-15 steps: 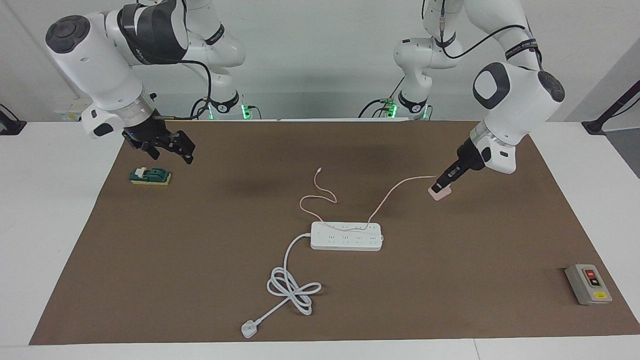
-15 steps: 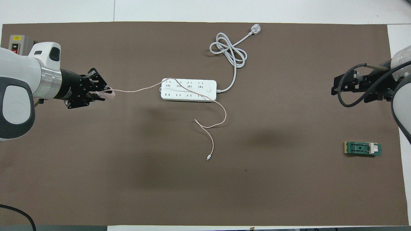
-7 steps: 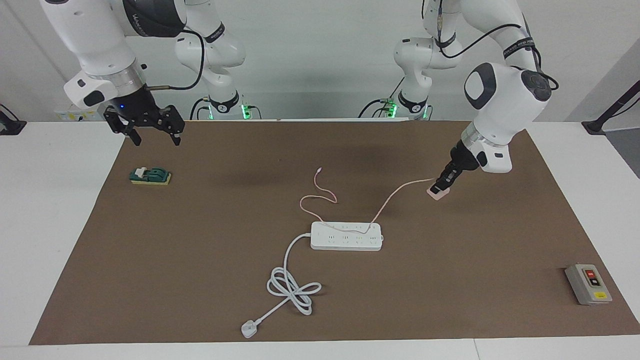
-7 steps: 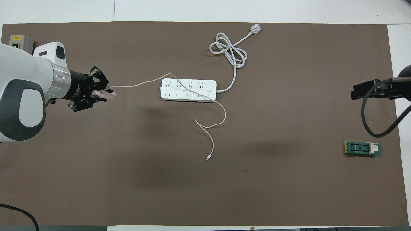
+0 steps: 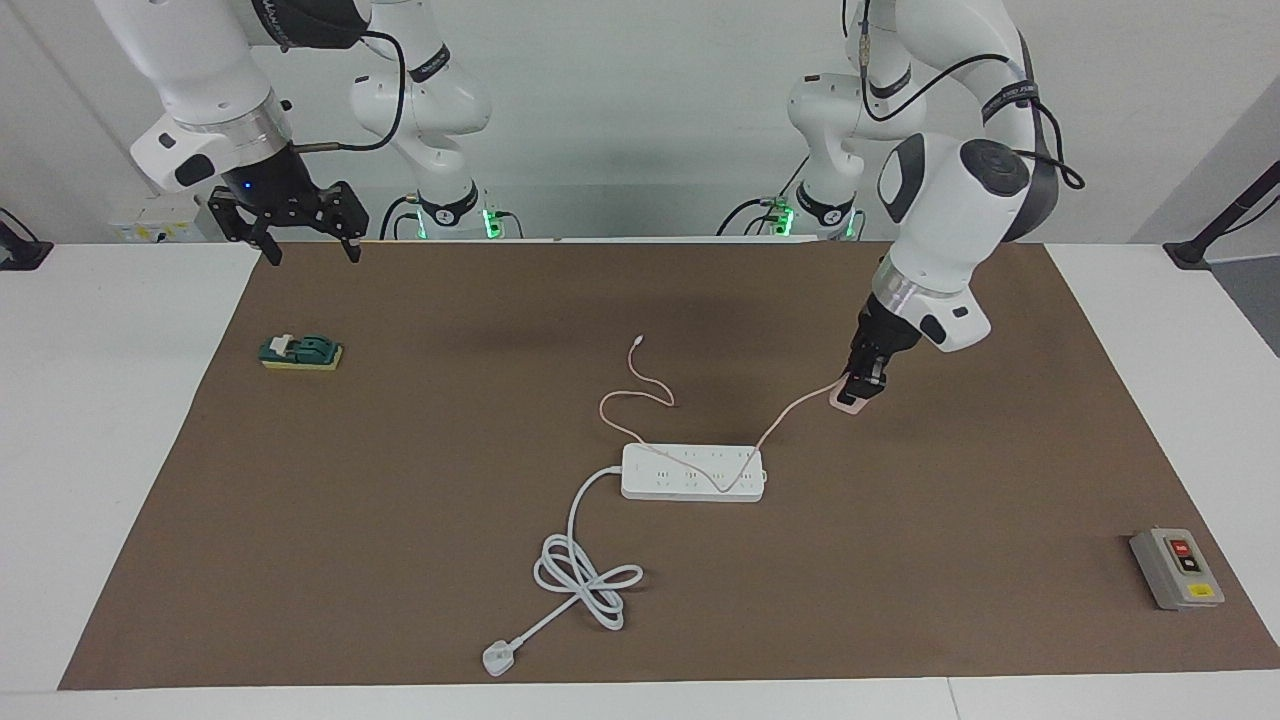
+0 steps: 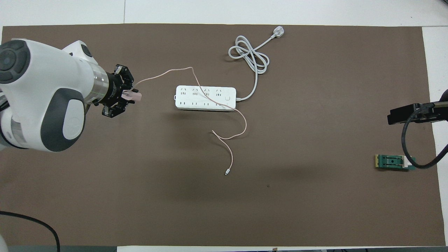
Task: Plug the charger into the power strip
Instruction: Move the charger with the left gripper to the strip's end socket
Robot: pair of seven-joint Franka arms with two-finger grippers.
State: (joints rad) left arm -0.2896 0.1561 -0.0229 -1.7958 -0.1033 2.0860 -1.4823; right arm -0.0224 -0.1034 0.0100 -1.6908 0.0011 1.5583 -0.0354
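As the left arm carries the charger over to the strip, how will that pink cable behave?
Probably floppy: the cable lies in loose curves and drapes across the power strip. It will likely trail after the charger, which the left gripper holds shut. Being thin, it seems too light to shift the strip, though it may cover sockets.

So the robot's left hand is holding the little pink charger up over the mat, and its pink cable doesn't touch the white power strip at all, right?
Not quite. The left hand does hold the charger up over the mat, but the overhead view shows its pink cable draped across the power strip, so it does touch it.
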